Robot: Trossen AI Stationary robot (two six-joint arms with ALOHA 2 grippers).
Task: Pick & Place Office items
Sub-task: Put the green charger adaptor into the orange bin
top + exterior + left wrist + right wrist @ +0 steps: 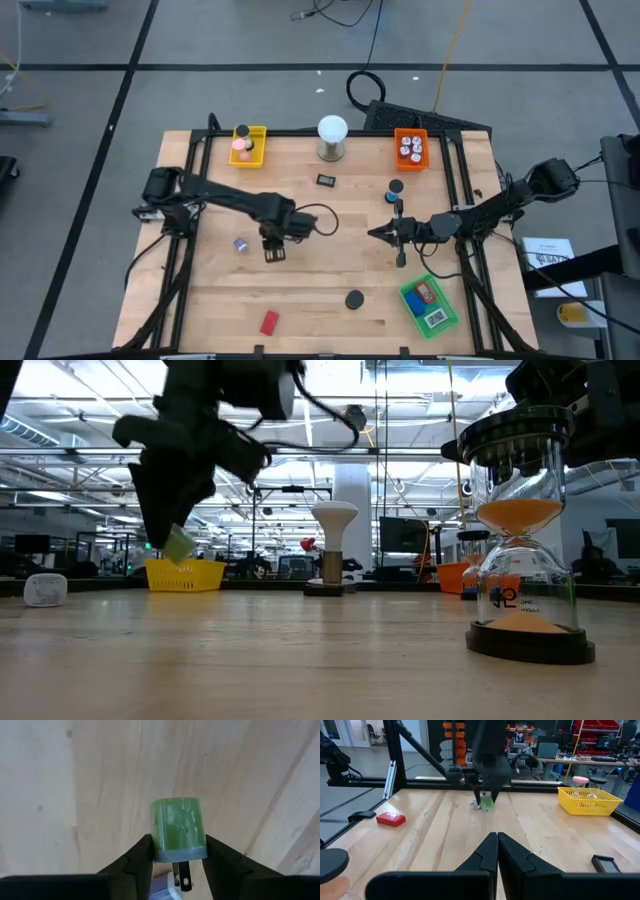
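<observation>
A small green plug-like item [178, 830] with a grey base and metal prongs is pinched between the fingers [136, 862] of the left gripper [273, 252], which is held over the left-centre of the wooden table [320, 300]. In the left wrist view its long axis is seen running along the fingers, green end pointing away from the wrist and prongs pointing back toward it. In the low view the item [178, 546] is seen clear of the tabletop, tilted, hanging below the dark gripper [165, 520]. Just beside the left gripper on the table a small bluish piece [241, 244] is seen; its kind cannot be told from above. The right gripper [378, 234] is held over the table's centre-right with its fingers [490, 851] pressed together and nothing between them. An hourglass with orange sand [523, 560] is stood upright close to the low camera. A red flat block [269, 322] is laid near the front edge, well apart from both grippers. A yellow tray [249, 145], an orange tray [410, 149] and a green tray [429, 305] are set on the table, and a white ball on a metal base [332, 138] is stood between the yellow and orange ones.
</observation>
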